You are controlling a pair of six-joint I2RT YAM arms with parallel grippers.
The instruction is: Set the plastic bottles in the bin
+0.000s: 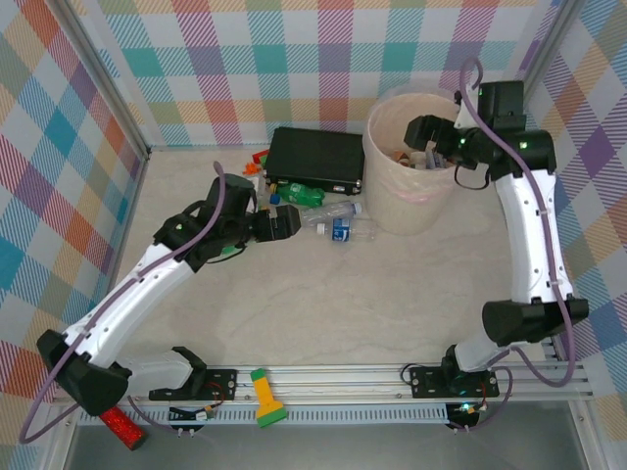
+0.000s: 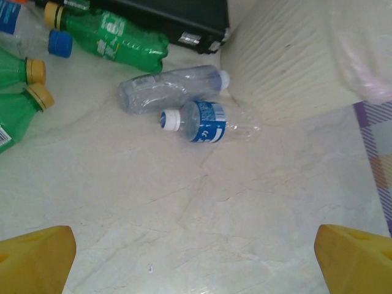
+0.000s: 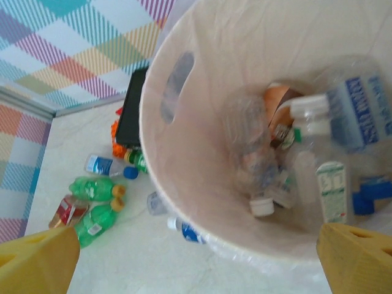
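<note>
Several plastic bottles lie on the table left of the bin (image 1: 407,201). Among them are a green one (image 1: 304,195), a crushed clear one (image 2: 168,89) and a blue-labelled one (image 2: 205,121). More green bottles (image 2: 18,70) lie further left. My left gripper (image 1: 284,223) hovers short of them, open, with nothing between its yellow fingertips (image 2: 37,257). My right gripper (image 1: 428,147) hangs over the bin, open and empty. Inside the bin (image 3: 202,104) lie several bottles: a blue-labelled clear one (image 3: 352,113), a brown-labelled one (image 3: 282,110) and a blurred clear one (image 3: 248,125).
A flat black case (image 1: 315,160) lies behind the loose bottles, touching the bin's left side, with small orange pieces (image 1: 257,168) at its left end. A yellow-green flashlight (image 1: 265,397) and a red cylinder (image 1: 120,426) rest by the arm bases. Checked walls enclose the table.
</note>
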